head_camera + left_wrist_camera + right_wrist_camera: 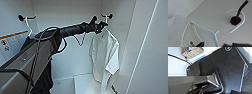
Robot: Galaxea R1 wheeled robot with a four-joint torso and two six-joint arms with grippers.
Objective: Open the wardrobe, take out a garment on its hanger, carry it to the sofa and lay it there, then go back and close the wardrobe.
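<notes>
Wardrobe stands open, its white interior exposed in the head view. The white garment hangs inside on its hanger, whose curved top is looped over a black hook on the wardrobe wall. The garment hangs full length from that hook, its lower edge reaching close to the wardrobe floor.

Left arm reaches into the wardrobe, with the left gripper just below the black hook, at the neck of the hanger. Contact between gripper and hanger cannot be confirmed. State of the left jaws: cannot tell.

Left wrist view, close range: hanger hook curls around the stem of the black hook; one hanger arm runs into the collar of the garment, where a printed neck label shows. Two dark gripper parts sit near the hanger's junction, apart from it as far as can be seen.

A second black hook on the far side of the wardrobe from the garment carries another white hanger with a dark garment below it, largely behind the arm.

Right wrist view: a woven basket near the robot's dark body. State of the right jaws: cannot tell
</notes>
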